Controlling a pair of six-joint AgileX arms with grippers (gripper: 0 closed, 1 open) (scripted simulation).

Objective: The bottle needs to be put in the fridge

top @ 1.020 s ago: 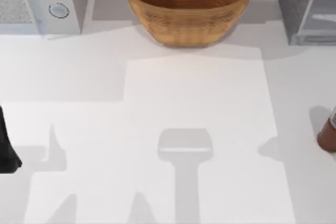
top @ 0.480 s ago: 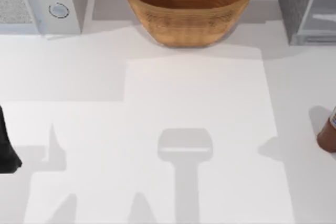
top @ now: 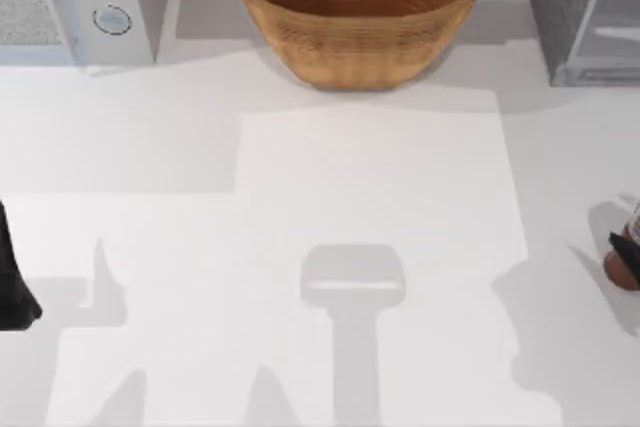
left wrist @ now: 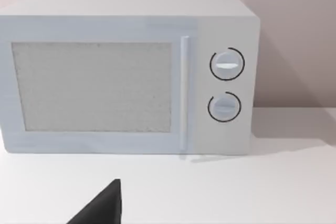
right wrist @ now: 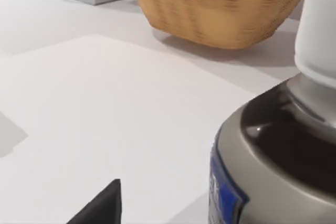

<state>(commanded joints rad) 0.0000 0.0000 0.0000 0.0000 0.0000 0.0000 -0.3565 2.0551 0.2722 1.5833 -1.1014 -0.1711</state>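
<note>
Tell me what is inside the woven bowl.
In the top view the woven bowl shows only its bare ribbed inner wall. Its near rim hides the bottom, so I cannot tell what lies there.

Woven bowl (top: 360, 9) at back — microwave (top: 75, 2) far left.

- Left arm (top: 14, 282): matte black, smooth tapering block at the table's left edge; no visible markings, screws or cables.
- Left finger (left wrist: 102, 207): flat black wedge, sharp straight edges.
- Right gripper (top: 624, 246): small black sliver at the right edge.
- Right finger (right wrist: 102, 207): same black wedge, plain surface.
</note>
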